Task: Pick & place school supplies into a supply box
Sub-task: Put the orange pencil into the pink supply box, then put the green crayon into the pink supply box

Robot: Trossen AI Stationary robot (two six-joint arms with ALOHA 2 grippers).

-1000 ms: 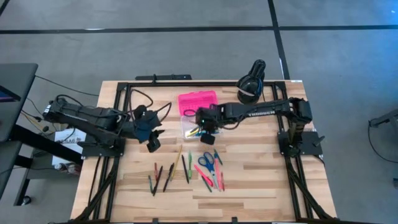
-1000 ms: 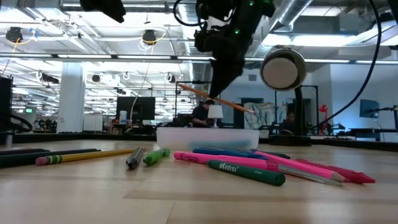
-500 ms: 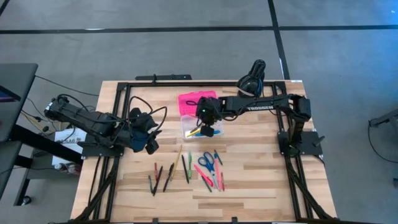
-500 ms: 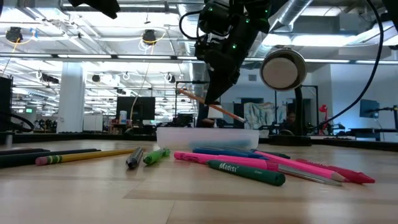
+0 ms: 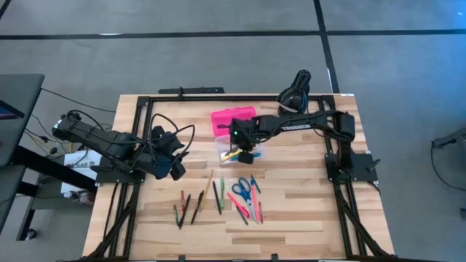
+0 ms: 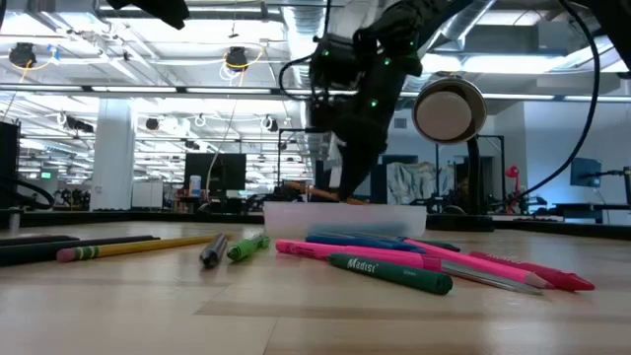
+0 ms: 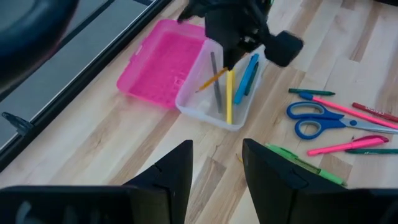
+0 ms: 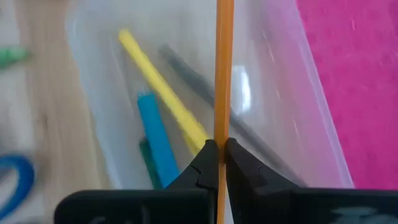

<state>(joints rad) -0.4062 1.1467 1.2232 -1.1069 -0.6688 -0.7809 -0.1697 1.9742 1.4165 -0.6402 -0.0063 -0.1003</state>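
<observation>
Two arms on my screen, so I'll go left to right. My left gripper (image 5: 175, 171) hangs over the table's (image 5: 306, 207) left side, well apart from the box; in its own wrist view the two fingers (image 7: 171, 177) stand spread, holding nothing. Below it, loose pens and pencils (image 5: 196, 204) lie in a row, then the blue-handled scissors (image 5: 242, 191) and more pens to their right.

Further right, my right gripper (image 5: 244, 154) is down over the clear box base (image 7: 214, 109), beside its pink lid (image 5: 231, 120). Its fingers are pressed together on an orange pencil (image 8: 221, 81), pinched near its middle with the long shaft reaching out on both sides. A yellow pencil (image 8: 163, 93), a blue pen (image 8: 154, 134) and a dark one (image 8: 193, 78) already lie inside.

I judge the pencil light and stiff but smooth and round, so it may swivel or roll in the grip, though the pinch near the middle helps steady it. The thin tray looks light enough to slide if nudged.
</observation>
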